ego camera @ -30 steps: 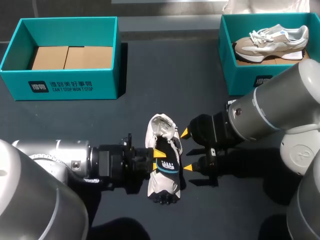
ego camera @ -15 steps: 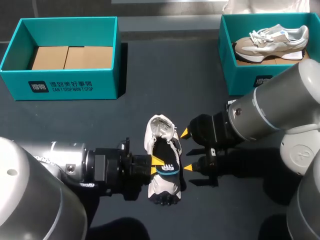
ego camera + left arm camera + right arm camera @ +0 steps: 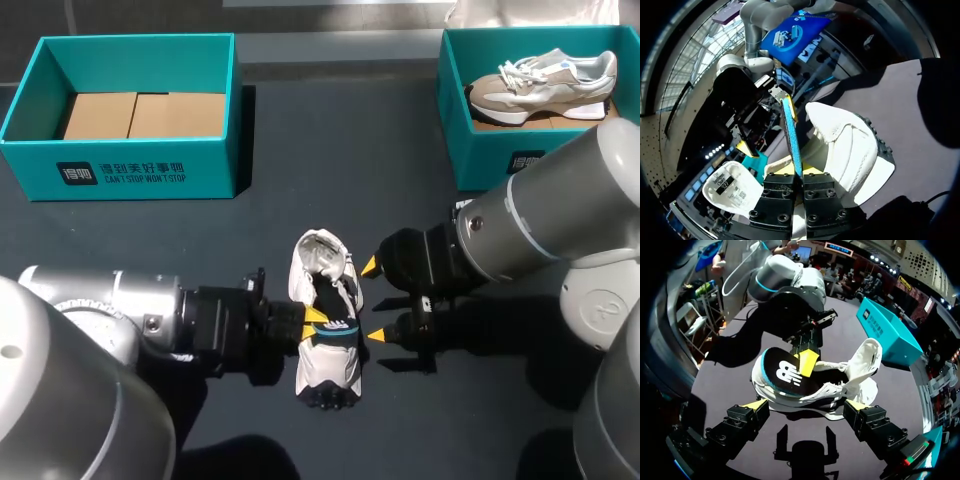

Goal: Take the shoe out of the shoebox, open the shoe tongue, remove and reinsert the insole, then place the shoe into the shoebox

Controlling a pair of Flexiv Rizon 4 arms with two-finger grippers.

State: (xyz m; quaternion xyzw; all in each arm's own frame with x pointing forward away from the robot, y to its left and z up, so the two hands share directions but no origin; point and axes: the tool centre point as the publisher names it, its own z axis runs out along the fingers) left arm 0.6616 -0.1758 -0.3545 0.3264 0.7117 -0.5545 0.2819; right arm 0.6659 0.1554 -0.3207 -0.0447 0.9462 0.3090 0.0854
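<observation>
The white shoe [image 3: 322, 262] lies on the dark desk [image 3: 330, 150], between the two hands. Its black, teal-edged insole [image 3: 335, 325] sticks partly out of the opening, pinched edge-on by the left hand [image 3: 318, 318]. The right hand [image 3: 372, 300] is spread wide just beside the shoe, holding nothing. Two teal shoeboxes [image 3: 130, 170] sit well apart at the far edge.

white shoe [image 3: 322, 370] upright, black insole [image 3: 340, 320] partly out.
</observation>
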